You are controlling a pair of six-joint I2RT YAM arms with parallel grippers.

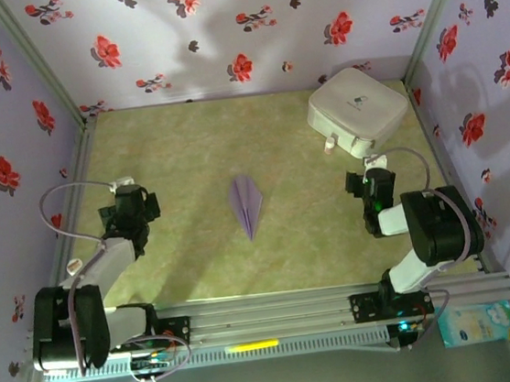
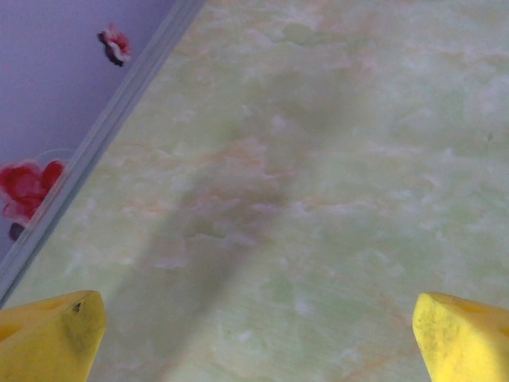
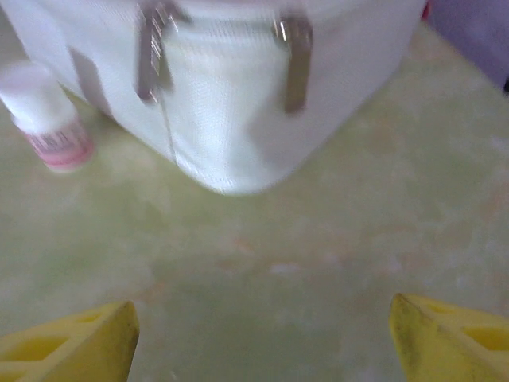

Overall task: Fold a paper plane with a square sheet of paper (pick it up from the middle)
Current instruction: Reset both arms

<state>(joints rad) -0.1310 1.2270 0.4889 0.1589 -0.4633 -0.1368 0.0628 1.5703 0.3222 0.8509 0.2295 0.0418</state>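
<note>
Well, on my green mat (image 1: 188,254) the white rounded box (image 1: 357,110) sits far right, closed, so I can't see its contents. Both pincers gape with nothing in them: left gripper (image 2: 254,334), right gripper (image 3: 258,342). The paper plane (image 1: 247,206) lies mid-table between the arms, a narrow, centre-creased lavender dart tapering toward the near edge. A small white bottle (image 3: 48,119) stands just beside the box.

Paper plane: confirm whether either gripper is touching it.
No, the paper plane lies alone mid-table, apart from the left gripper and the right gripper.
</note>
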